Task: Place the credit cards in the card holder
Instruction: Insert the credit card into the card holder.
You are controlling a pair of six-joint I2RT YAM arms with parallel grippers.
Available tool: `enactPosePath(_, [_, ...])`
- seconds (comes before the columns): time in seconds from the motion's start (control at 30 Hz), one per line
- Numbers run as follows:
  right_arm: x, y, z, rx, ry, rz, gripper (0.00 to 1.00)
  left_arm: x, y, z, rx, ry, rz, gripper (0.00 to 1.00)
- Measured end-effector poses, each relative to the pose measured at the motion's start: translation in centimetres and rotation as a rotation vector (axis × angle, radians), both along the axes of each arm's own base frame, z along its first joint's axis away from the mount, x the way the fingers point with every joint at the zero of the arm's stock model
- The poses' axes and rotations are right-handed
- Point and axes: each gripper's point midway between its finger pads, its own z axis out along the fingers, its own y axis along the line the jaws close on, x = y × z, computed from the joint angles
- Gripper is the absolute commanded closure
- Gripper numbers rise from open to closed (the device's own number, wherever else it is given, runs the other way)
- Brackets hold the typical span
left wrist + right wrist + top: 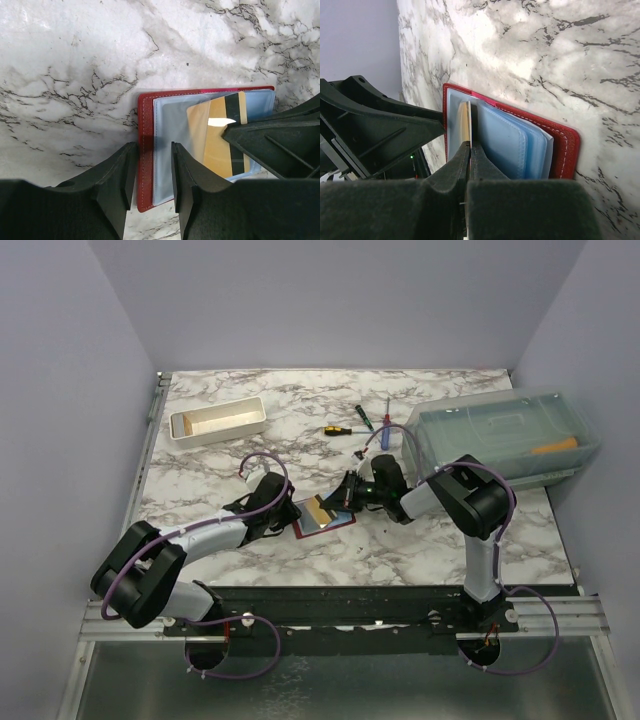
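Note:
The dark-red card holder (343, 521) lies open on the marble, its clear plastic sleeves (172, 125) fanned out. A tan credit card (215, 145) with a black stripe leans over the sleeves, one end tucked under a clear flap. My right gripper (470, 146) is shut on this card's edge (465, 122), right above the card holder (565, 145). My left gripper (152, 152) is part shut and straddles the holder's red left edge (145, 125), fingers low beside it. In the top view both grippers, left (283, 512) and right (350, 495), meet over the holder. No blue card shows.
A white tray (217, 423) sits at the back left. A clear plastic box (505, 435) stands at the back right, close behind the right arm. Screwdrivers (335, 429) (363, 417) (385, 420) lie between them, behind the holder.

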Motion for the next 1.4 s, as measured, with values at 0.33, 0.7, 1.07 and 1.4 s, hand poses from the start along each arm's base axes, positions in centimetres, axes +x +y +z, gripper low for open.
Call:
enactPosePath(0.33, [0.0,-0.4,0.3,-0.021,-0.034,0.004,1.0,0.0,-0.2,0.1,-0.024,-0.003,0.003,0.51])
enactPosePath(0.7, [-0.3,-1.3,0.2,-0.073,-0.095,0.004,1.0,-0.6,-1.5,1.3,-0.277,-0.039,-0.064,0.51])
enactPosePath(1.07, [-1.1,-2.1,0.2,-0.063,-0.065,-0.037,1.0,-4.0,-1.4,0.1,-0.412,0.001,-0.078,1.0])
enactPosePath(1.4, [-0.8,-2.3,0.4,-0.07,-0.077,-0.065,1.0,-4.8,-0.9,0.1,-0.445,0.002,-0.05,1.0])
